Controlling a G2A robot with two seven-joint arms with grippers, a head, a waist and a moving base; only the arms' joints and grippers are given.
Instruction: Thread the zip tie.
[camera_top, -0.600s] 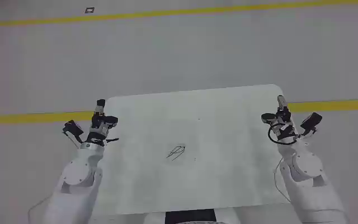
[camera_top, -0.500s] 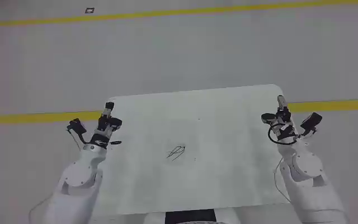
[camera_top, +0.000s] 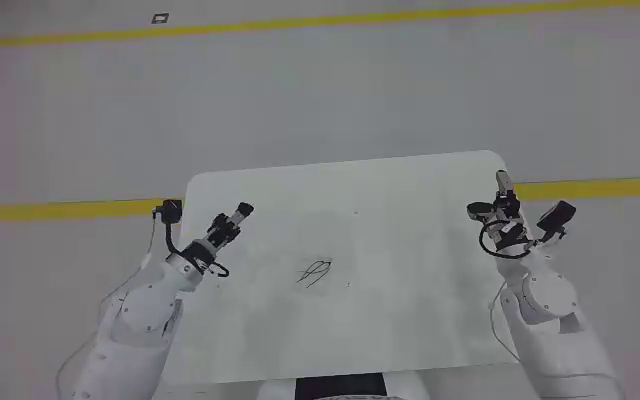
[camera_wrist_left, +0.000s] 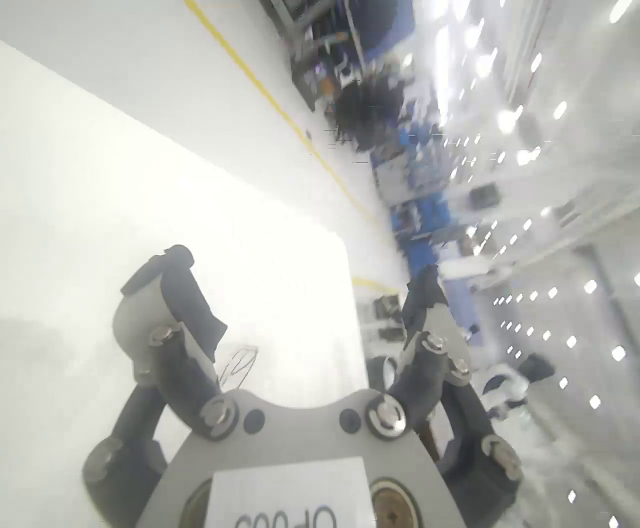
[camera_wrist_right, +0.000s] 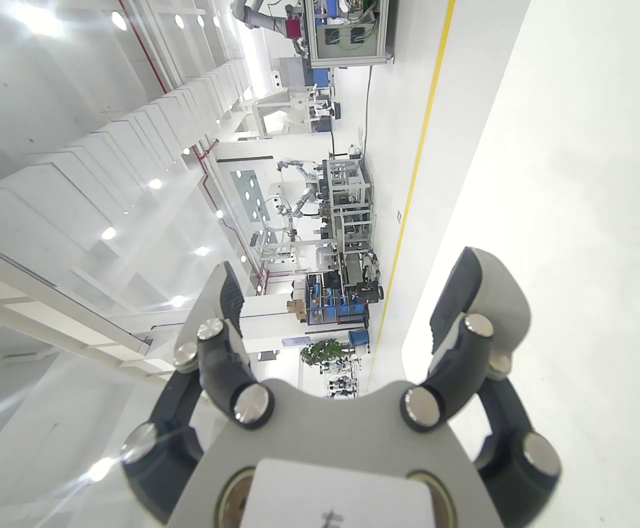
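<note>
Zip tie (camera_top: 315, 271) lies flat on table (camera_top: 420, 200), a thin dark loop just off table centre toward 7 o'clock, touching neither gripper. Left gripper (camera_top: 241, 211) is over the table's 9 o'clock side, about 10 o'clock from the zip tie and well apart from it, fingers pointing roughly to 2 o'clock. In the left wrist view its jaws are spread wide with nothing between them, and the zip tie shows on the white table past the fingers. Right gripper (camera_top: 502, 184) is at the table's 3 o'clock edge, pointing to 12 o'clock, far from the zip tie. In the right wrist view its jaws are wide apart and empty, with the table edge behind one finger. Yellow line (camera_top: 300, 22) crosses the floor beyond the table at 12 o'clock.
</note>
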